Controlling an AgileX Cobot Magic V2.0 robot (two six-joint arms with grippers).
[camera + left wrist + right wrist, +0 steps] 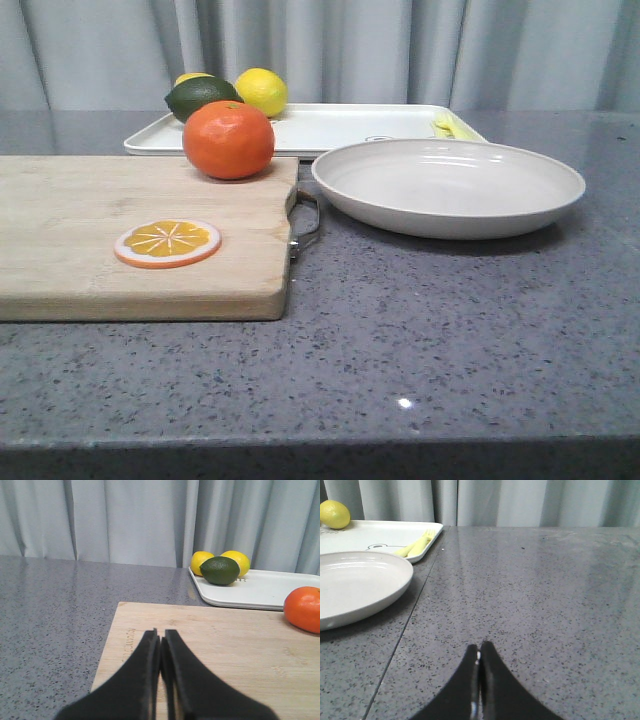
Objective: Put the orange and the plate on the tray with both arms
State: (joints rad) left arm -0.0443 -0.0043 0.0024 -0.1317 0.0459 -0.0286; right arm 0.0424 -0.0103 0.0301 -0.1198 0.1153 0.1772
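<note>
In the front view, the whole round glossy deep-orange orange (228,139) sits on the far right corner of the pale wooden cutting board with a metal handle (120,240), just in front of the large flat rectangular white tray (340,127); a flat orange slice disc (167,243) lies nearer on the same board. The wide shallow off-white round plate (448,185) rests on the speckled grey table (420,350) just right of the board handle, its far rim overlapping the tray's front edge in this view. A dark green lime (202,97) and a yellow lemon (261,91) occupy the tray's far left corner. Neither arm appears here. In the left wrist view, the left gripper (160,639) hangs over the near edge of the board with its jaws pressed together; the orange (303,609) lies ahead and well to one side of the jaws, with open board between. The fruit is smooth, glossy and round, so no grasp axis is preferred. In the right wrist view, the right gripper (479,652) hovers over bare table, jaws likewise closed on nothing; the plate (355,587) lies ahead and off to the side, with its raised rim facing the jaws, and the tray (380,537) is beyond it. Judged from this layout, the left arm is nearer the orange and the right arm nearer the plate; both jaws need to spread before any approach.
</note>
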